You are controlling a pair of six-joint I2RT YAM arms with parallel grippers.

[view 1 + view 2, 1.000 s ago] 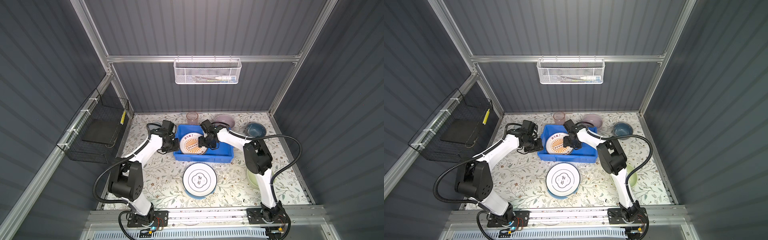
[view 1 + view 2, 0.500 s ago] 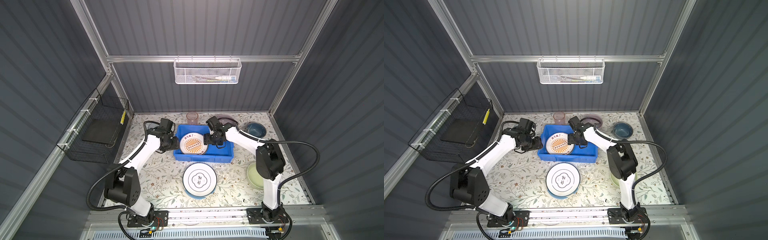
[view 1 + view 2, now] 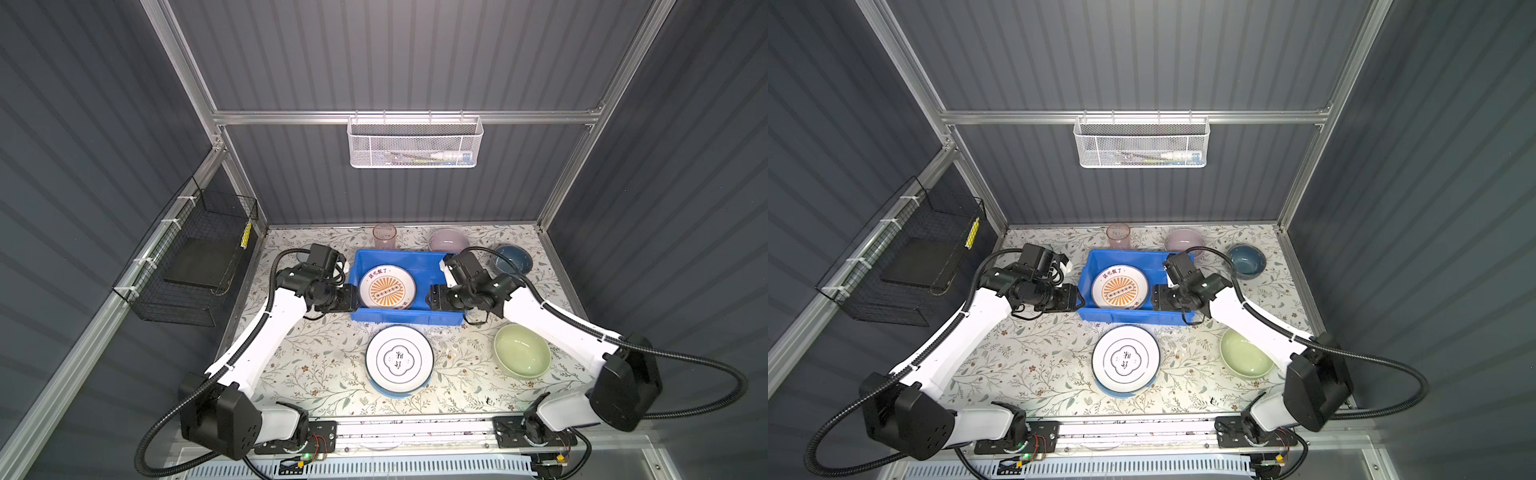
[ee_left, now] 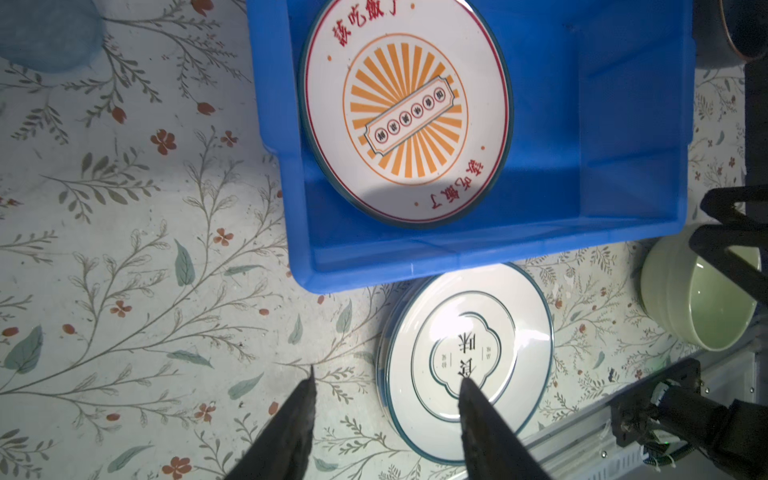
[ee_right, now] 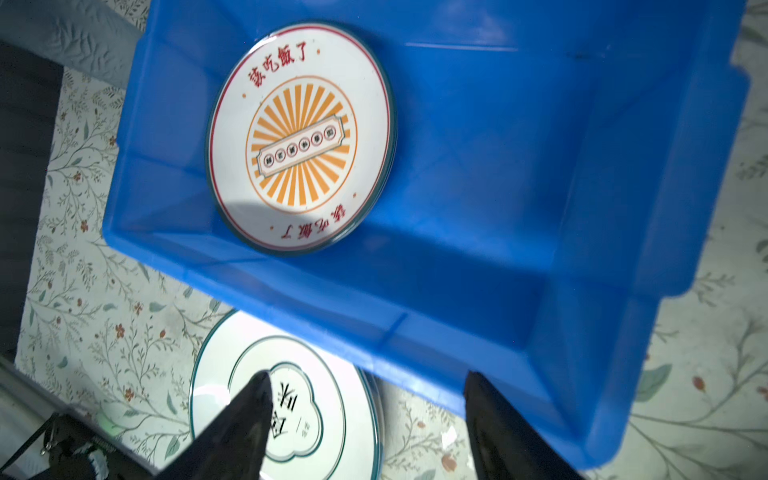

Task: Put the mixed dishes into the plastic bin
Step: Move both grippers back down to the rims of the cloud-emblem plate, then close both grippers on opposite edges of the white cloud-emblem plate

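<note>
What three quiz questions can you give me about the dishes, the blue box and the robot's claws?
1. True or false: the orange sunburst plate lies inside the blue bin.
2. Which thing lies on the table just in front of the bin? A. a teapot. B. the black-emblem plate. C. a frying pan.
3. Fill the gap: the left claw and the right claw are both ____ and hold nothing.

Key: 1 true; 2 B; 3 open.
</note>
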